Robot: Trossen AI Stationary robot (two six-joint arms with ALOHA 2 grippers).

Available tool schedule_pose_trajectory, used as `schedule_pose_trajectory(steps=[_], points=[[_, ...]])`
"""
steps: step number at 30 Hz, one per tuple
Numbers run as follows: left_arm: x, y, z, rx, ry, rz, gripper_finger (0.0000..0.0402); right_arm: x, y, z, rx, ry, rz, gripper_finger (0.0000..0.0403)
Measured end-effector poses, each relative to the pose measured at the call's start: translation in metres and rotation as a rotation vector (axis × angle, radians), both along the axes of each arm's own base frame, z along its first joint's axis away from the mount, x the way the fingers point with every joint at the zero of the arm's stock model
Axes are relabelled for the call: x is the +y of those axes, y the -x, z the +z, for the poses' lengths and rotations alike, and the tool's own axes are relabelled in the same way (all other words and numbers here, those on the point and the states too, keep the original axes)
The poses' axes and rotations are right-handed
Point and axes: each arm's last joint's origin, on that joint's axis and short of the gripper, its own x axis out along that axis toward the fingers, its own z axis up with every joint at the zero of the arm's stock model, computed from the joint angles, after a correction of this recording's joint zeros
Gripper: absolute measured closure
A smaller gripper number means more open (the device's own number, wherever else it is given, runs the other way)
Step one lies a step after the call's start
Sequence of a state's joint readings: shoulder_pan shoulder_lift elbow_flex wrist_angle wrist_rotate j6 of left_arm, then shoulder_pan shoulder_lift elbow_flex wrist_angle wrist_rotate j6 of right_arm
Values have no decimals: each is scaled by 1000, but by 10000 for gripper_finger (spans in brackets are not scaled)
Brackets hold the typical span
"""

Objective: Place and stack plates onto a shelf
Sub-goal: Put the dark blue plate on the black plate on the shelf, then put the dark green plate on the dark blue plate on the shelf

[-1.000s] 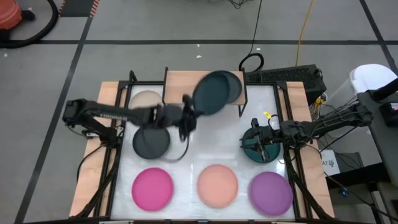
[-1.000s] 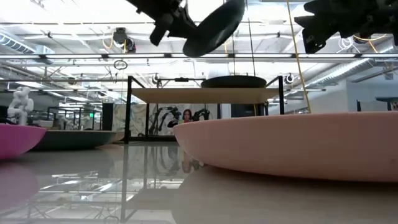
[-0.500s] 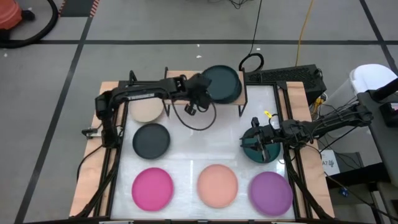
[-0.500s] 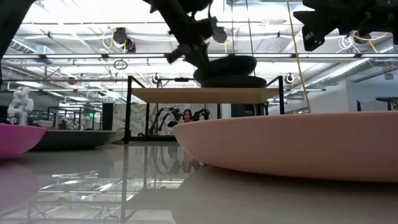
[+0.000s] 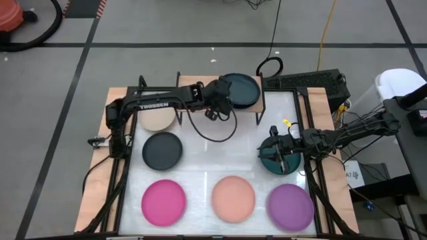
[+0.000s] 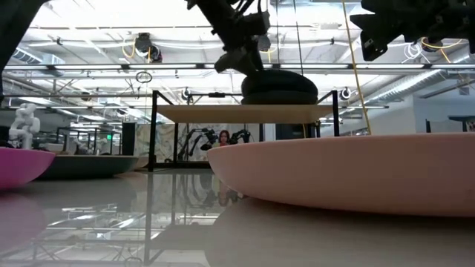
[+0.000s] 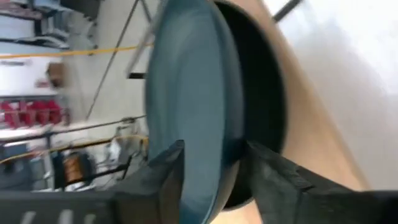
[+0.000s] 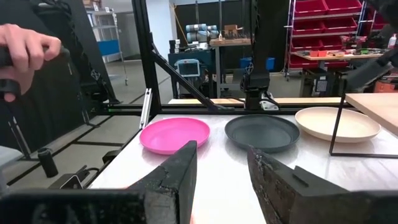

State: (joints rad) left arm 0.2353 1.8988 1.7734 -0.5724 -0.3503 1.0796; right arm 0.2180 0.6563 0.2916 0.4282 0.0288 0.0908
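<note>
The shelf (image 5: pixel 200 87) stands at the table's far edge, and the left gripper (image 5: pixel 223 103) reaches over it, at the rim of a dark teal plate (image 5: pixel 241 90) on the shelf's right half. A beige plate (image 5: pixel 158 117) lies beside the shelf's left end, a charcoal plate (image 5: pixel 162 150) just in front. The right gripper (image 5: pixel 275 152) hovers over another dark teal plate (image 5: pixel 270 163), well right of the shelf.

A round dark teal matte plate (image 5: pixel 240 91) rests on a light wood shelf (image 5: pixel 195 86) with black metal legs. On the white table (image 5: pixel 210 160) lie beige (image 5: pixel 157 117), charcoal (image 5: pixel 162 150), magenta (image 5: pixel 163 202), peach (image 5: pixel 233 198) and purple (image 5: pixel 290 205) plates.
</note>
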Motion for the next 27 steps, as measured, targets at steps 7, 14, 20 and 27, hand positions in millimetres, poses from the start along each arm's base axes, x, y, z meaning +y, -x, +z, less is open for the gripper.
schedule_pose_trajectory(steps=[7, 14, 20, 27], points=[[-20, 0, 33, -164, 58, 47, 152, 0, 0, 0, 0, -1, 0, 280], [-49, 25, 82, -368, 170, 139, 148, 0, 0, 0, 7, -12, -2, 280], [-77, 79, 115, -515, 420, 81, 195, -2, 0, -4, 48, -16, -70, 280], [-114, 119, 60, -596, 618, 14, 283, -5, 0, -9, 93, -23, -162, 280]])
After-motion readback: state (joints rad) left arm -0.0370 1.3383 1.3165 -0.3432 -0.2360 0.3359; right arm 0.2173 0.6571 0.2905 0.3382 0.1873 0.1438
